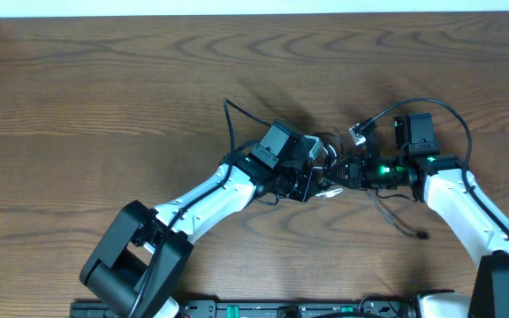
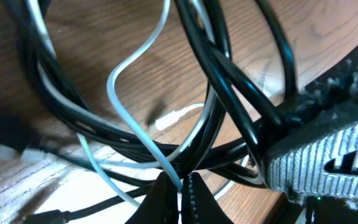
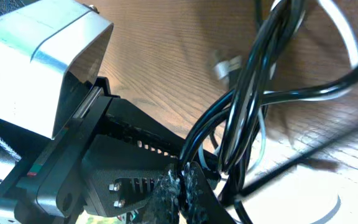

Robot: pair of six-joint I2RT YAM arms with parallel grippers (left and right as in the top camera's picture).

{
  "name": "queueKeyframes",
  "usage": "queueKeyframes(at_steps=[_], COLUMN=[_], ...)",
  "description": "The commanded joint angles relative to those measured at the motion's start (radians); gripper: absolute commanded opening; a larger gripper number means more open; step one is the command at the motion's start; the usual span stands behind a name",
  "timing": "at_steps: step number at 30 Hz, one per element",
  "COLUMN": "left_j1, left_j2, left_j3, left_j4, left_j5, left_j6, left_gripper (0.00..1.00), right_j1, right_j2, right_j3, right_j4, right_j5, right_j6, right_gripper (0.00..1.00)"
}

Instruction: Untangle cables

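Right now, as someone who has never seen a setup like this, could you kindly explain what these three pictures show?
Two robot arms work at a wooden table. One picture looks down from above; the other two come from small cameras on each wrist. In the overhead view the left gripper and right gripper meet over a tangle of two cords: a black cable and a thinner white cable. The left wrist view shows its jaws pinched on the white cable. The right wrist view shows its jaws closed at the black cable's strands. A small plug hangs blurred behind.

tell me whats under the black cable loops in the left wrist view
Under the black cable loops lie the white cable and bare wooden table. Where the white cable's far end runs is covered.
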Motion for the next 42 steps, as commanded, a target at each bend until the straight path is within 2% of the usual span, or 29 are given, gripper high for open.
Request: queueKeyframes(at_steps=[1,10,18,31,36,42], left_j1=[0.007,0.036,0.064,0.062,0.064,0.061], left_j2=[0.007,0.007,0.007,0.007,0.007,0.007], left_j3=[-0.016,-0.016,-0.016,-0.012,0.078,0.261], left_j4=[0.003,-0.013,-0.039,-0.049,-0.189,-0.455], left_j5=[0.007,0.013,0.013,0.013,-0.06,-0.286], left_j6=[0.013,0.013,0.013,0.013,0.021,0.043], left_gripper=[0.07,0.07,0.07,0.08,0.08,0.07], right_j1=[0.005,0.004,0.005,0.005,0.005,0.005], right_j2=[-0.014,-0.014,-0.014,-0.014,-0.014,-0.014], right_j3=[0.01,0.009,0.005,-0.139,-0.19,-0.212], right_j4=[0.0,-0.042,-0.111,0.0,0.058,0.081], right_j5=[-0.032,0.139,0.452,0.563,0.563,0.562], right_j6=[0.003,-0.014,-0.014,-0.003,-0.003,-0.004], right_gripper=[0.01,0.01,0.01,0.01,0.01,0.01])
